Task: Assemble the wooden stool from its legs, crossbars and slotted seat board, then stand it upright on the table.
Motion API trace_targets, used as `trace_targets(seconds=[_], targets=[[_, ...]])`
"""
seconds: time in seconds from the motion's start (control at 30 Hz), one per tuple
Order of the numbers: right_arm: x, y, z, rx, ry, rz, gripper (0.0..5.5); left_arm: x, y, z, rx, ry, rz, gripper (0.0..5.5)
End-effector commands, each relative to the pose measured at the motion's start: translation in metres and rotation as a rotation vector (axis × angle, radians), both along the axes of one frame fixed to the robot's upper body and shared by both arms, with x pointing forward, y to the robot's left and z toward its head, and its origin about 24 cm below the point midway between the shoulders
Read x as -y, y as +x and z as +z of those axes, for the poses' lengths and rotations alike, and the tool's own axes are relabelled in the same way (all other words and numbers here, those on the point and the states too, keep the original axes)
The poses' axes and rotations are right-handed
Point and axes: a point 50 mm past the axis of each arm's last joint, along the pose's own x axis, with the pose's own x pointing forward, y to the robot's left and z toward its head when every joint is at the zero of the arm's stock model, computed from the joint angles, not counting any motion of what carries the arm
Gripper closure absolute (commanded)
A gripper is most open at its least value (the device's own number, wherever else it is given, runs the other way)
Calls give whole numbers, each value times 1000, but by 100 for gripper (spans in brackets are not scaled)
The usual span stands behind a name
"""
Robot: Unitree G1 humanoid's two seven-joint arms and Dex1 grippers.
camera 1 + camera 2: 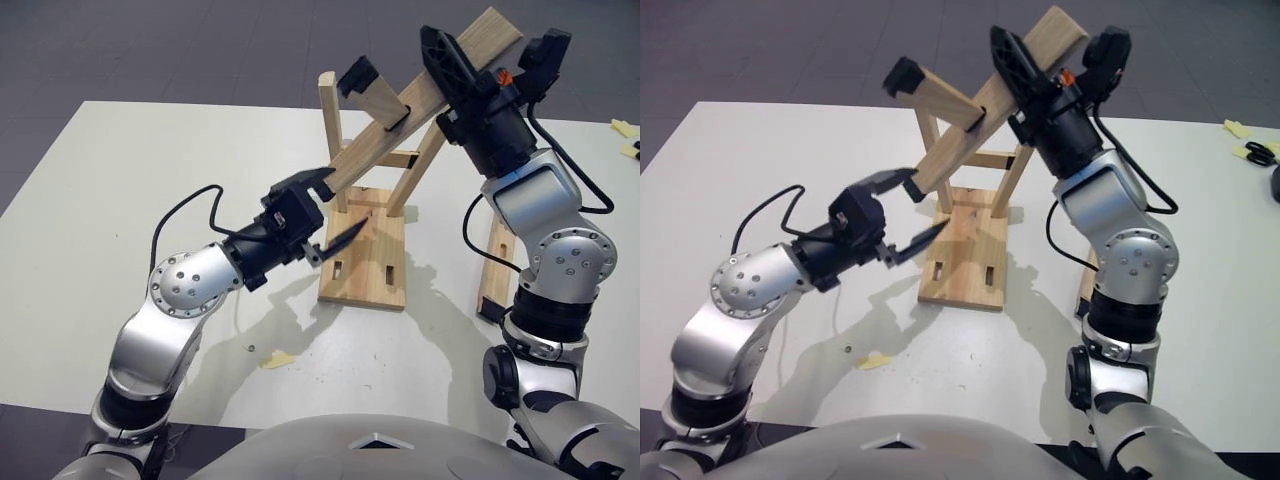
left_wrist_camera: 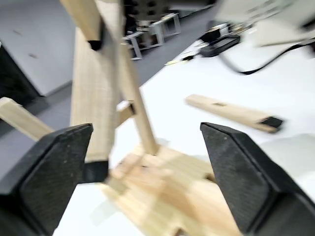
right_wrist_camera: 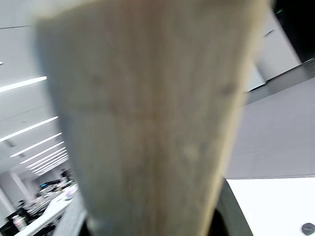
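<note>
The slotted seat board (image 1: 365, 272) lies flat on the white table. Two legs joined by a crossbar (image 1: 402, 159) stand up from its far end. My right gripper (image 1: 468, 78) is raised above them, shut on a long wooden leg (image 1: 415, 105) that slants down toward the board. A shorter black-capped piece (image 1: 372, 92) is joined to that leg. My left gripper (image 1: 333, 208) is open, and the slanting leg's lower end (image 2: 93, 128) lies beside one of its fingers (image 2: 49, 172). Wood (image 3: 142, 123) lies close in front of the right wrist camera.
A loose leg (image 1: 495, 265) with a black cap lies on the table right of the board, near my right arm. A yellow scrap (image 1: 278, 358) lies near the front edge. Scissors (image 1: 1260, 152) and more yellow scraps (image 1: 622, 128) sit at the far right.
</note>
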Motion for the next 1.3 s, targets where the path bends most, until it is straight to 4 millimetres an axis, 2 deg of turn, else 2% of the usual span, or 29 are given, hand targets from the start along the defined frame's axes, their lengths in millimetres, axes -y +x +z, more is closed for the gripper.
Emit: trace_targets(seconds=[0.03, 0.1, 0.17, 0.23, 0.3, 0.43, 0.6, 0.73, 0.87, 1.0, 1.13, 1.3], targets=[[42, -6, -20, -112, -3, -75, 448, -39, 5, 20, -57, -92, 112, 63], [61, -16, -34, -191, 17, -28, 448, -61, 9, 28, -64, -162, 213, 32], [75, -32, -51, -266, -31, 92, 448, -73, 10, 30, -79, -217, 281, 10], [88, -40, -67, -352, -102, 117, 448, -74, 9, 25, -106, -215, 315, 10], [99, -39, -79, -407, -188, 69, 448, -68, 7, 19, -133, -195, 309, 10], [96, -32, -96, -449, -301, -41, 448, -57, 6, 9, -162, -172, 309, 10], [87, -35, -108, -464, -363, -51, 445, -49, 7, 0, -182, -155, 317, 10], [85, -23, -101, -360, -521, -135, 443, -41, 6, -7, -197, -142, 311, 10], [78, -10, -86, -251, -573, -168, 442, -37, 8, -11, -203, -137, 309, 10], [74, 0, -68, -159, -535, -196, 442, -35, 9, -15, -209, -132, 309, 10], [70, 2, -62, -136, -460, -179, 447, -33, 9, -18, -215, -138, 305, 10], [55, 6, -50, -55, -341, -118, 448, -29, 10, -21, -225, -158, 292, 10]])
